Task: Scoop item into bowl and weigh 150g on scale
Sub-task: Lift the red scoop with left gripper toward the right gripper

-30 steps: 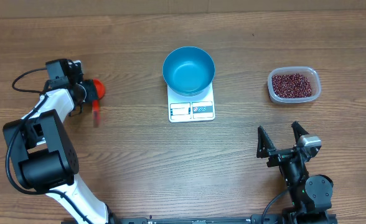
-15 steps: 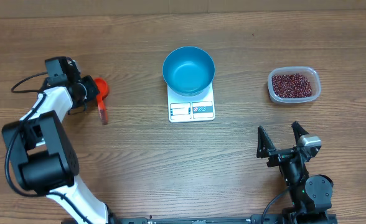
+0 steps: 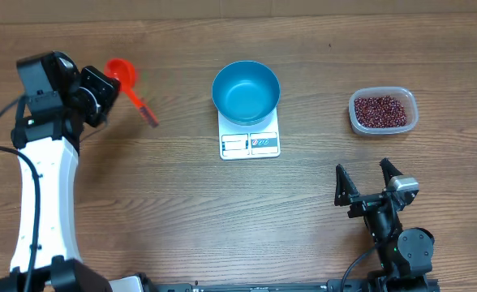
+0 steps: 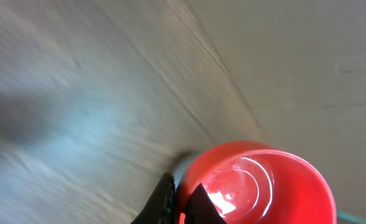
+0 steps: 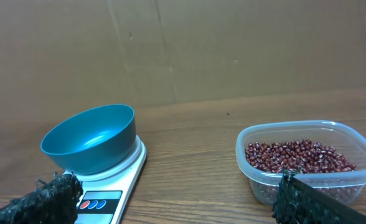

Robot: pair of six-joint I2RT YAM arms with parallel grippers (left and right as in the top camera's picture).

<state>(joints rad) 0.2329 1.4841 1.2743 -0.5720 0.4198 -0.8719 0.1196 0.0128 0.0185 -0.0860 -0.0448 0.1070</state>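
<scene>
My left gripper is shut on the bright orange-red scoop at the far left, above the table, with the handle pointing down-right. In the left wrist view the scoop's round cup is empty and its rim is pinched at my left gripper. The empty teal bowl stands on the white scale at the centre. The item, dark red beans, fills a clear tub at the right. My right gripper rests open near the front edge, facing bowl, scale and beans.
A brown cardboard wall closes off the back of the wooden table. The clear tub stands just ahead of my right gripper.
My left gripper has closed on the scoop and lifted it off the table, swinging it up and toward the back of the table. The right arm has not moved.
</scene>
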